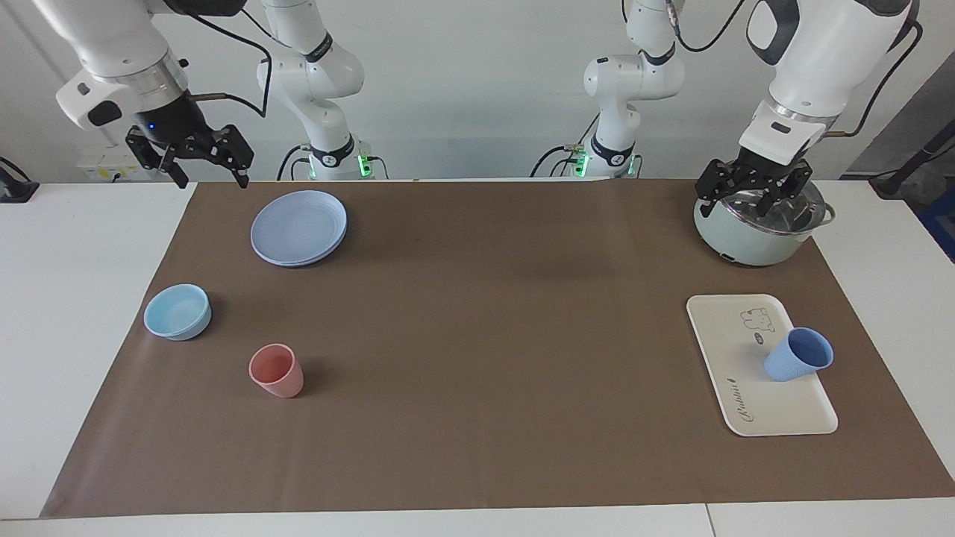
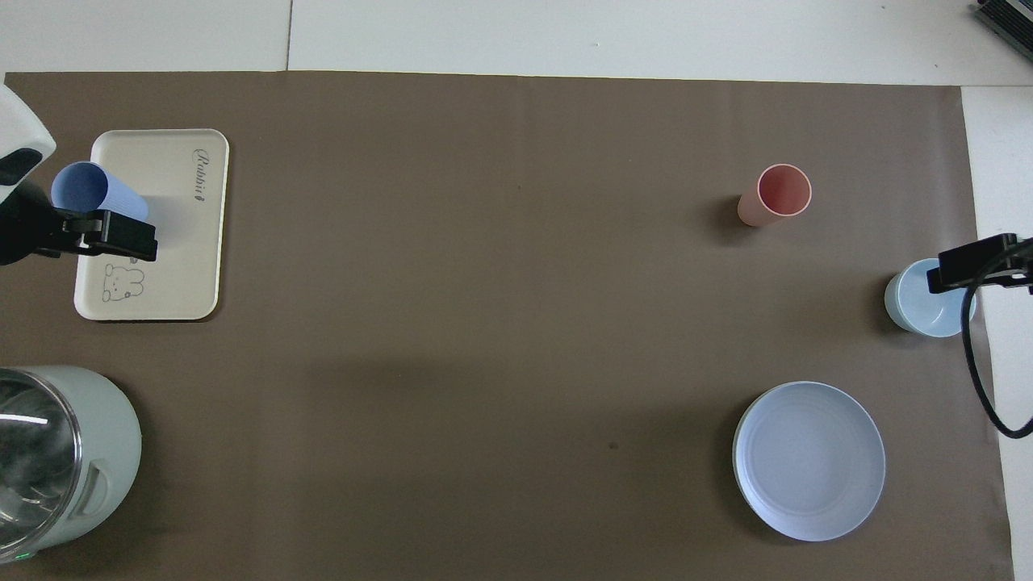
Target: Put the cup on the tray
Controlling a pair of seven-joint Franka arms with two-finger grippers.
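Facing view: the cup (image 1: 798,355) is sitting on the tray (image 1: 735,350), at the tray's edge toward the left arm's end of the table, standing upright; nothing is holding it. The left gripper (image 1: 753,192) is hanging over the tray, fingers spread and empty; the right gripper (image 1: 199,160) is hanging high near the plate (image 1: 299,227), fingers spread and empty too. Both arms are looking clear of the cup, so the placing is looking done.

Overhead view: the cup (image 2: 95,192) is showing its mouth over the tray's (image 2: 181,234) outer rim, with the left gripper (image 2: 109,234) covering part of the tray from above; the right gripper (image 2: 976,262) is covering part of the bowl (image 2: 916,307). The pink cup (image 2: 776,194) is standing well apart.

The risk I am judging: the cup is standing upright on the tray, but a nudge could still be tipping it over; a low pass by the left arm would be the likeliest cause.
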